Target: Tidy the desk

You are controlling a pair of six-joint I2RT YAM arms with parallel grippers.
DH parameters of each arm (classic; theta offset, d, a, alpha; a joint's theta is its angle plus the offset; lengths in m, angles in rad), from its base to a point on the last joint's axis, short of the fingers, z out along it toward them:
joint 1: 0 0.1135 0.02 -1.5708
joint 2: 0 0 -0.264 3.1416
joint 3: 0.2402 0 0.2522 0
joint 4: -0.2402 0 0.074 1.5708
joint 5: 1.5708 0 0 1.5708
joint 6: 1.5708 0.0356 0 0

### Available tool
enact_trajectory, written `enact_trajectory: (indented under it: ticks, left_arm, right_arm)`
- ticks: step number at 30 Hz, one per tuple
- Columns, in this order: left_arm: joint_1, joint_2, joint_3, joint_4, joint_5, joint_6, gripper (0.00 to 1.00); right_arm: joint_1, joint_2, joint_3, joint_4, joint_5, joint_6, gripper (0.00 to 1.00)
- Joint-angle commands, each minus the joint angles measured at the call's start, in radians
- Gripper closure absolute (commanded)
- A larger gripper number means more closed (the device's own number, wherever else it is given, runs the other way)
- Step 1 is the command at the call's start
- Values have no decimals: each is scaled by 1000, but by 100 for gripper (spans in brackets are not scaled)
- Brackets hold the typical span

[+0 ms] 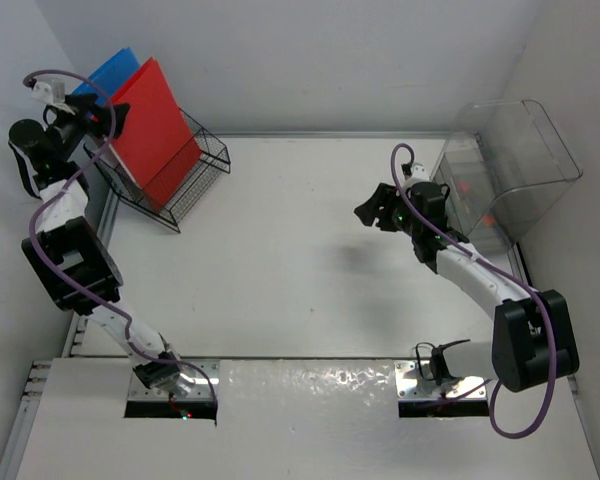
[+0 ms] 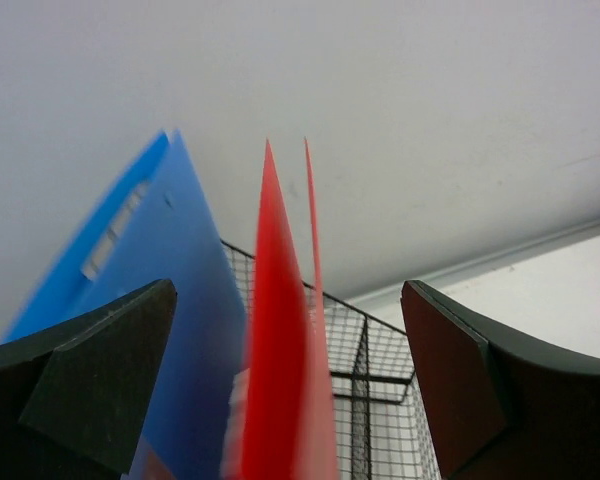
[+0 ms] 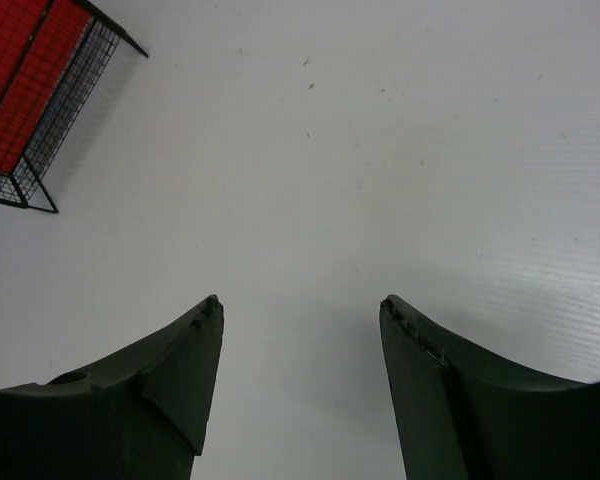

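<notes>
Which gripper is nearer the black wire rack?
Left. The left gripper sits open at the top of the red folder standing in the wire rack at the far-left corner of the desk; the right gripper hovers open over its right side, beside the clear bin.

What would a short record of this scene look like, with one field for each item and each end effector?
desk: white, grey edge rails
wire rack: black, far left corner of the desk
red folder: upright in the wire rack
blue folder: upright beside the red folder, on its left in the top view
clear container: far right side of the desk
left end effector: open, above the rack, red folder's top between its fingers, no contact visible
right end effector: open, empty, above the desk
</notes>
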Motion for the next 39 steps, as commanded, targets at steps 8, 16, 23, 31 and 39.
enact_trajectory:
  ticks: [8, 16, 23, 31, 39]
  left_arm:
    - [5, -153, 70, -282, -115, 259, 9]
    - [5, -196, 115, -303, -127, 222, 9]
    - [-64, -242, 243, -783, -3, 180, 16]
    - [-538, -452, -27, -1248, -360, 831, 15]
    - [-809, -477, -425, -1103, -657, 842, 17]
  right_arm:
    - [4, -40, 36, -4, 20, -56, 37]
    - [3, -53, 36, -28, 20, -76, 37]
    - [3, -49, 57, -174, 101, -171, 35]
    - [3, -66, 28, -280, 245, -243, 18]
    - [3, -129, -69, -289, 299, -271, 15]
